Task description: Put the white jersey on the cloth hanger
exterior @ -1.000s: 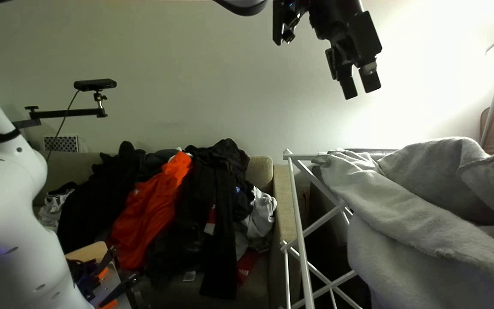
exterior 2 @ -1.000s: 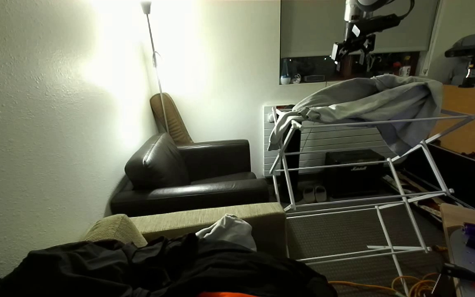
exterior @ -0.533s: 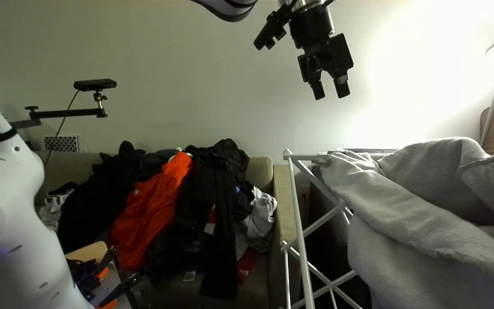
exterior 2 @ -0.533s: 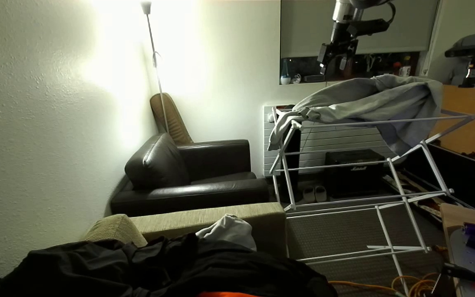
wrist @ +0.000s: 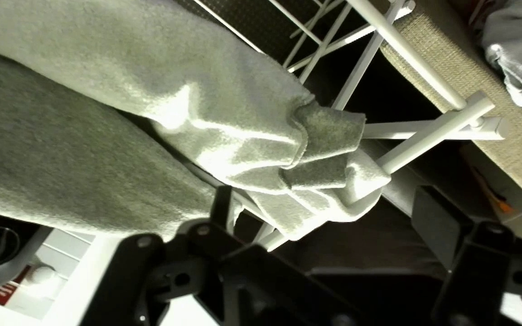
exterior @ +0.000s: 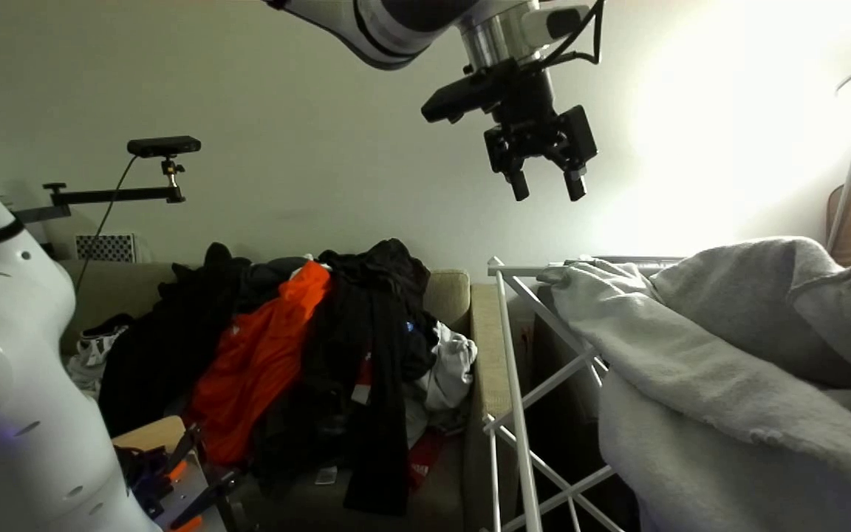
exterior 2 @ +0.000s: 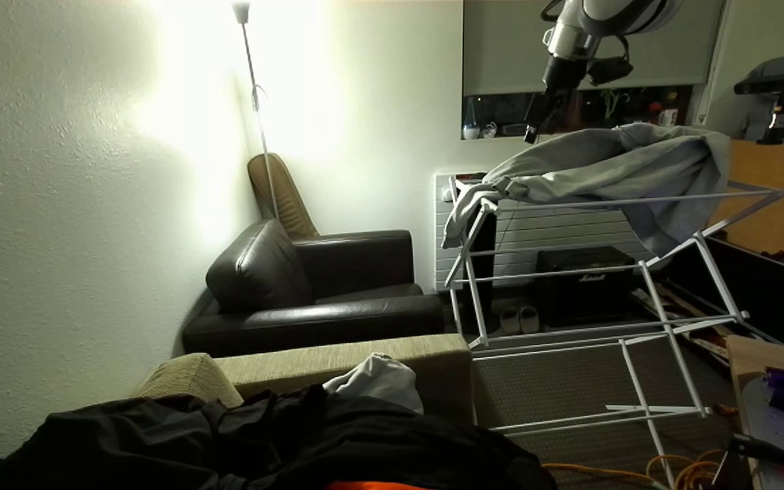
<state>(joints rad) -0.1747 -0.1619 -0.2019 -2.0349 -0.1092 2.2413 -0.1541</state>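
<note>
The pale grey-white jersey (exterior: 699,362) lies draped over the top of the white rack (exterior: 512,369); both also show in the other exterior frame, the jersey (exterior 2: 610,167) with one sleeve end hanging over the rack's end bar (exterior 2: 484,204). In the wrist view the jersey (wrist: 243,90) lies along the rack (wrist: 419,63), its cuffs bunched near the rack's corner. My gripper (exterior: 548,193) points down above the rack's end, apart from the cloth. It also shows in an exterior view (exterior 2: 539,129). In the wrist view my gripper (wrist: 331,213) is open, its fingers wide apart with nothing held.
A sofa (exterior: 488,355) beside the rack bears black clothes (exterior: 366,318), an orange garment (exterior: 263,355) and another pale garment (exterior: 451,366). A dark leather armchair (exterior 2: 317,320) and a lamp pole (exterior 2: 263,116) stand near the wall. A camera arm (exterior: 119,195) juts out behind the robot.
My gripper has moved left and lower in an exterior view and has turned, its fingers showing farther apart. The jersey and the rack have not moved.
</note>
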